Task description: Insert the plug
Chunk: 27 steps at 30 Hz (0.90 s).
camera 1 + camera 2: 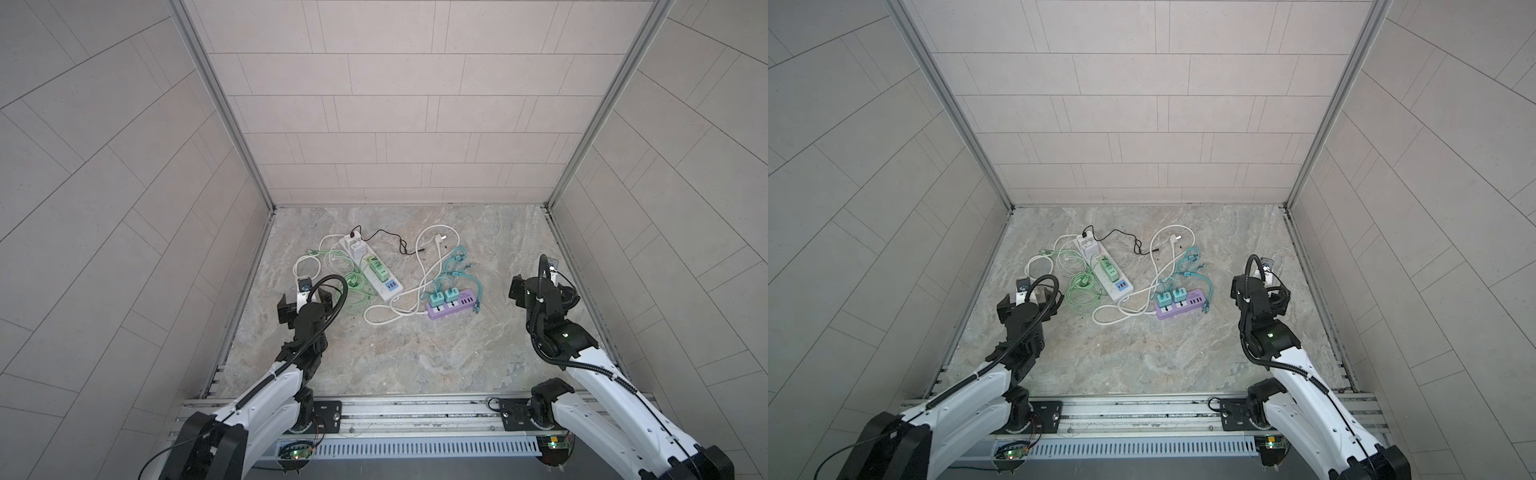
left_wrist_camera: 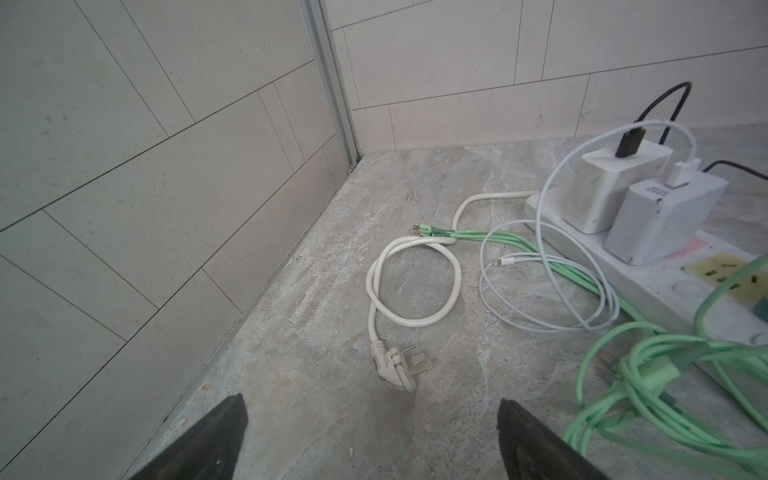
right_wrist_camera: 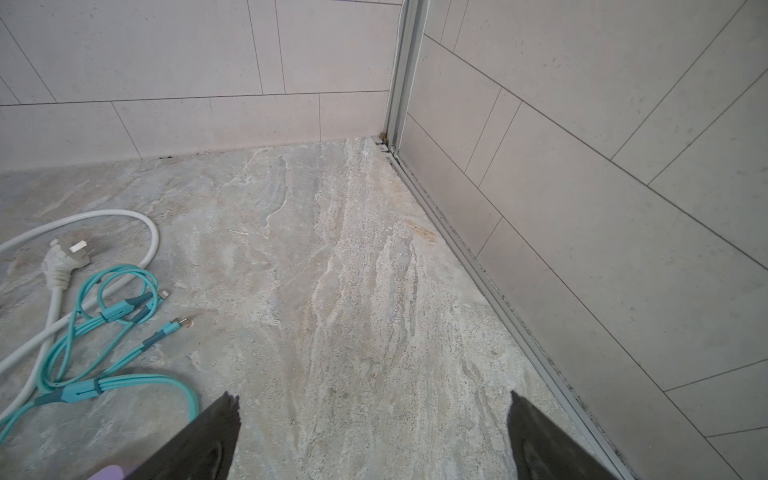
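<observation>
Black fingers (image 2: 208,436) of the left gripper (image 2: 372,401) are seen spread wide and empty, and just beyond their tips the white three-pin plug (image 2: 399,368) is found lying loose and unplugged on the marbled tabletop (image 2: 316,332). From it a thick white cord (image 2: 455,286) is looped once and led to the far end of the white power strip (image 1: 374,286), on which two white chargers (image 2: 615,187) and a green charger (image 1: 380,270) are seated. Green cables (image 2: 648,374) are bundled beside the strip, between it and the left gripper. To the right, in both top views, a purple power strip (image 1: 451,309) is laid with two teal chargers (image 1: 436,297) plugged in. Teal cables (image 3: 120,309) are coiled beyond it, and a second white plug (image 3: 66,253) is left unplugged near them. A black cable (image 1: 390,239) is trailed from one white charger across the tabletop. Well apart from all of this, near the right wall (image 3: 582,208), the right gripper (image 3: 374,395) is held over bare tabletop with its fingers equally wide apart and empty.
</observation>
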Available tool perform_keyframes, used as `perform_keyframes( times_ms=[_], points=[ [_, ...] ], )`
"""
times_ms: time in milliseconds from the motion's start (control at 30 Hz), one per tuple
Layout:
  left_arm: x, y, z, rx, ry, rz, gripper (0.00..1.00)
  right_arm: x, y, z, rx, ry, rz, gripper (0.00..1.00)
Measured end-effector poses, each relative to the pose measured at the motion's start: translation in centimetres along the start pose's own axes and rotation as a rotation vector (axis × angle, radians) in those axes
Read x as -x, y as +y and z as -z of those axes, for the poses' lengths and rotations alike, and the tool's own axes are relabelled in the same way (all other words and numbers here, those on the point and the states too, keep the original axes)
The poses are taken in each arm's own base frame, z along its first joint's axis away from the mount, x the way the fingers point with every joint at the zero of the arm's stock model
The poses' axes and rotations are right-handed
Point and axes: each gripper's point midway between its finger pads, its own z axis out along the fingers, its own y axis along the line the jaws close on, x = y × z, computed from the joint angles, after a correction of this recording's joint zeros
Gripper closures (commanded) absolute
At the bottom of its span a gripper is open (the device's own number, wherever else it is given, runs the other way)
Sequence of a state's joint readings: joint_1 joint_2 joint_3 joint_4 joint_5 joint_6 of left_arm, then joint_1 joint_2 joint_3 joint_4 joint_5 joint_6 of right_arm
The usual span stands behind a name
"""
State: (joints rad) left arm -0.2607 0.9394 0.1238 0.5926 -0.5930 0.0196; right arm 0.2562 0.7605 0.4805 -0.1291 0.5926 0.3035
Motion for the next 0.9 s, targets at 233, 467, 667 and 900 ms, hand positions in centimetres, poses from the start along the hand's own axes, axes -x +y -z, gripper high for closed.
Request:
perform_keyframes(
  times_ms=[233, 467, 667, 900],
  points=[
    [-1.7, -1.4, -3.2, -0.021, 0.038, -0.016, 0.00, -0.9, -1.1, -2.3, -0.100, -0.081, 0.039, 0.01],
    [-3.7, -3.7, -5.1, -0.072, 0.031, -0.080, 0.00, -3.0, -2.0, -5.3, -0.164, -0.074, 0.060, 0.01],
    [-2.0, -4.1, -5.7, -0.083, -0.028, -0.056, 0.00, -4.2, 0.2, -7.2, -0.095, -0.077, 0.083, 0.01],
    [-1.3, -4.1, -6.0, -0.081, -0.050, -0.043, 0.00, -5.9, 2.9, -9.4, -0.007, -0.092, 0.097, 0.01]
  ],
)
